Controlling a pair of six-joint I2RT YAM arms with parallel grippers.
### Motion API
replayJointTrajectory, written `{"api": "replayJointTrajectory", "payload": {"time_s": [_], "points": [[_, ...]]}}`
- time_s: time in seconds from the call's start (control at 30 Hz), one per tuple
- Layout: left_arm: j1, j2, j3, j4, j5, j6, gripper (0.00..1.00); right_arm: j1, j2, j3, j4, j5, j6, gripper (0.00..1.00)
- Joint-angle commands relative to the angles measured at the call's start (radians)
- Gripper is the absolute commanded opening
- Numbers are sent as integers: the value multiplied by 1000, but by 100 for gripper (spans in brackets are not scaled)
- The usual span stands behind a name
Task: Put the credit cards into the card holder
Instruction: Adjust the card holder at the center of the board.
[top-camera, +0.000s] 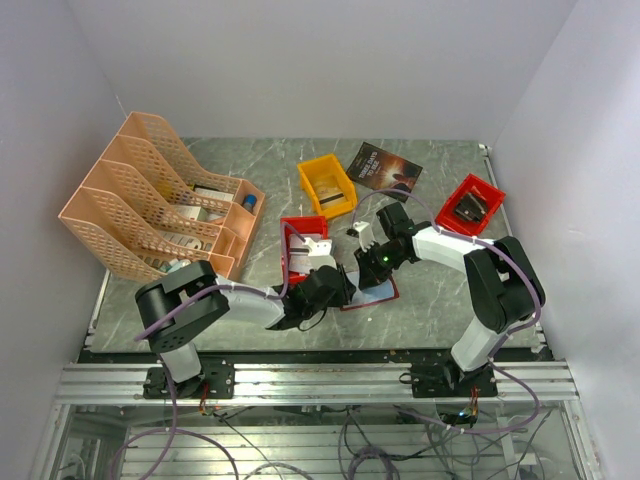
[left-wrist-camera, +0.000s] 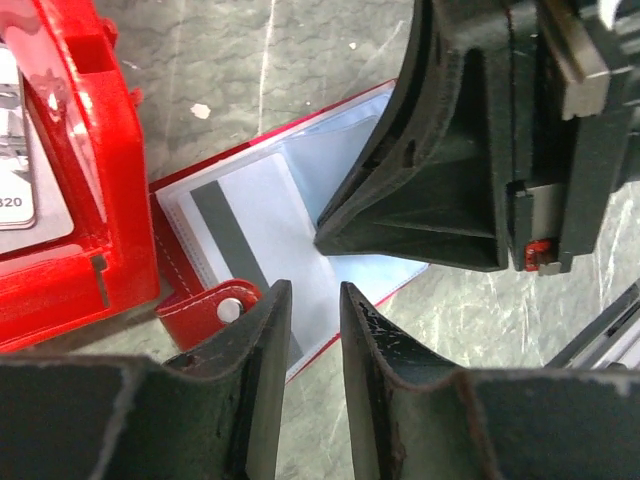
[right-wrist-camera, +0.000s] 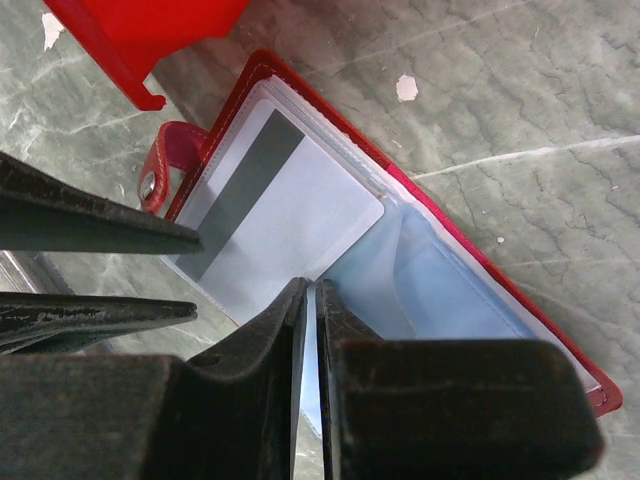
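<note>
The card holder (left-wrist-camera: 190, 310) lies open on the marble table, red with a snap tab and pale bluish pockets (right-wrist-camera: 440, 280). A whitish credit card (left-wrist-camera: 240, 215) with a dark stripe sits in its left pocket, also seen in the right wrist view (right-wrist-camera: 290, 200). My left gripper (left-wrist-camera: 315, 290) hovers at the holder's near edge, its jaws a narrow gap apart with nothing between them. My right gripper (right-wrist-camera: 310, 287) is shut on the lip of a pocket sheet at the card's corner. In the top view both grippers (top-camera: 335, 285) (top-camera: 372, 272) meet over the holder (top-camera: 368, 298).
A red bin (left-wrist-camera: 60, 200) with more cards stands right beside the holder's left side (top-camera: 303, 240). A yellow bin (top-camera: 327, 185), a dark booklet (top-camera: 385, 165) and another red bin (top-camera: 470, 208) lie further back. An orange file rack (top-camera: 160, 200) fills the left.
</note>
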Motion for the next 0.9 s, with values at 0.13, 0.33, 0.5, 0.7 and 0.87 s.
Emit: {"api": "replayJointTrajectory", "payload": {"time_s": [0.13,0.33,0.5,0.7,0.87], "points": [[23,15,17,-89,-11,-31,40,1,33,2,5,67,-16,13],[28,-8,6,-121,-13,-32,44,1,36,7,-3,56,-20,15],[34,-9,-1,-118,5,-41,46,-11,31,18,-20,22,-27,23],[35,-36,-12,-142,-4,-37,46,-38,0,11,-10,12,-24,21],[42,-37,-19,-148,1,-38,46,-40,7,12,-14,26,-22,11]]}}
